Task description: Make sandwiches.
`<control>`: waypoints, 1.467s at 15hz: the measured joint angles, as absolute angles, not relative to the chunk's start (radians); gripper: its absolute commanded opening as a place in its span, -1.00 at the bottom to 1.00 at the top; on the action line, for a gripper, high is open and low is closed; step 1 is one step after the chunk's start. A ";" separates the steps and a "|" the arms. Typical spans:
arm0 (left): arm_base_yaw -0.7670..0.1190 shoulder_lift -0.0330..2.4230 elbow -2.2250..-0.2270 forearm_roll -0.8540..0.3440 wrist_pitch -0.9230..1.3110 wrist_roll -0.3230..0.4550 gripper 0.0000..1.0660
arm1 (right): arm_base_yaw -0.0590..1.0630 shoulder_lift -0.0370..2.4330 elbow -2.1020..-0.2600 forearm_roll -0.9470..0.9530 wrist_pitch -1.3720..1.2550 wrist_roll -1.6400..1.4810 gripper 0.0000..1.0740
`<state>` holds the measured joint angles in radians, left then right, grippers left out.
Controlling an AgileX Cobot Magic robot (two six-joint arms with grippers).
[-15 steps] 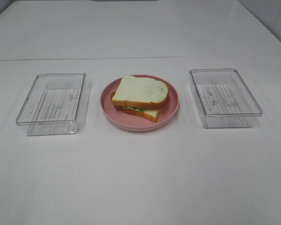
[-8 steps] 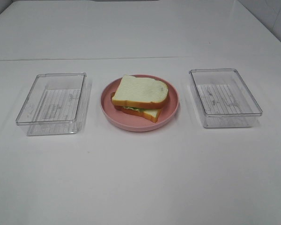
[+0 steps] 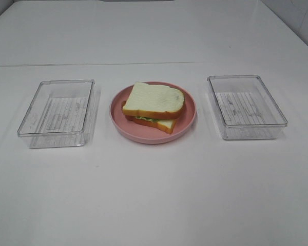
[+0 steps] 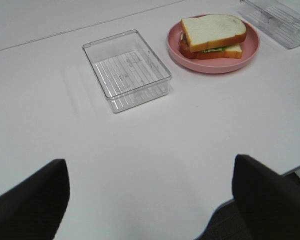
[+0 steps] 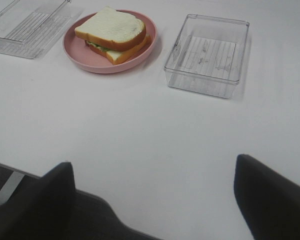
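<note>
Since the sandwich sits stacked on the plate between two trays, assembly looks finished, and both grippers, jaws spread and empty, seemingly need only hold back.

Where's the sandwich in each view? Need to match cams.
Exterior high: sandwich at centre, between the two clear trays.
Left wrist: sandwich on the pink plate, beyond the near tray.
Right wrist: sandwich beside a tray.
Shared landmark: pink plate.
</note>
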<state>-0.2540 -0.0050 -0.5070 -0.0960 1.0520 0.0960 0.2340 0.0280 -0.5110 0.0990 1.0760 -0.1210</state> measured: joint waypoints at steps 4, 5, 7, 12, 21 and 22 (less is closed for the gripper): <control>-0.254 -0.005 -0.507 -0.097 1.052 0.096 0.58 | 0.234 0.028 -0.511 0.099 1.076 -0.121 0.50; -0.254 -0.005 -0.507 -0.097 1.052 0.096 0.58 | 0.234 0.028 -0.511 0.099 1.076 -0.121 0.50; -0.254 -0.005 -0.507 -0.097 1.052 0.096 0.58 | 0.234 0.028 -0.511 0.099 1.076 -0.121 0.50; -0.151 -0.005 -0.507 -0.097 1.052 0.096 0.58 | 0.081 0.028 -0.511 0.099 1.076 -0.121 0.50; 0.055 -0.005 -0.507 -0.097 1.052 0.096 0.58 | 0.026 0.005 -0.509 0.099 1.075 -0.121 0.50; 0.055 -0.005 -0.507 -0.098 1.052 0.096 0.58 | 0.017 -0.006 -0.508 0.099 1.076 -0.121 0.50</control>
